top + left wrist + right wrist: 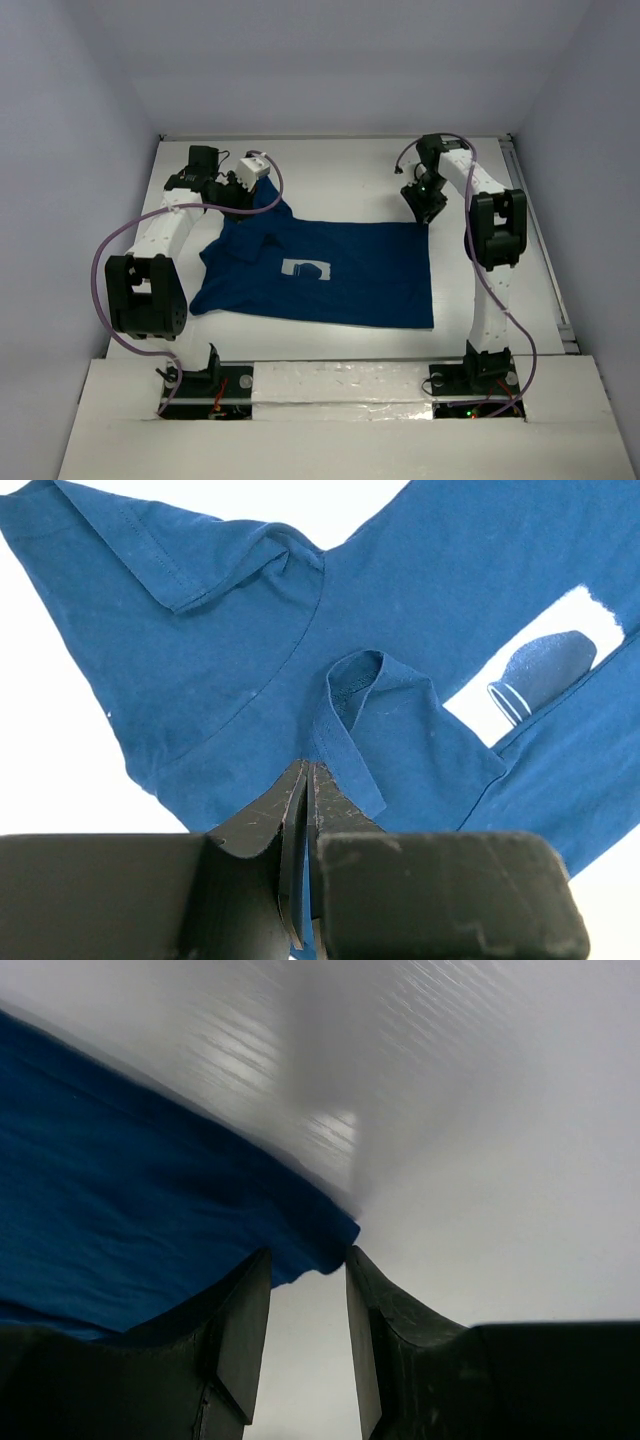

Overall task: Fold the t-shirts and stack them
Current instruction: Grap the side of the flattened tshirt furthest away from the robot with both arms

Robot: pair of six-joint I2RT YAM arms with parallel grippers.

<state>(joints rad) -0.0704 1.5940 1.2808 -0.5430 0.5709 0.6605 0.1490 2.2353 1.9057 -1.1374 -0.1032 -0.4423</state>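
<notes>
One dark navy t-shirt (350,285) lies spread on the white table, its white chest print (305,269) facing up. Its left sleeve and shoulder area is bunched. My left gripper (258,198) is at the shirt's far left end, shut and empty above the fabric. In the left wrist view the blue cloth is beneath the closed fingers (308,765), and the t-shirt (230,650) lies wrinkled beyond them. My right gripper (428,212) is at the far right corner of the shirt. It stands open, with that corner of the t-shirt (130,1220) just at its fingertips (308,1255).
The white table (340,165) is enclosed by pale walls at the back and on both sides. A metal rail (545,260) runs along its right edge. Both arm bases sit on a white ledge (340,385) at the near edge.
</notes>
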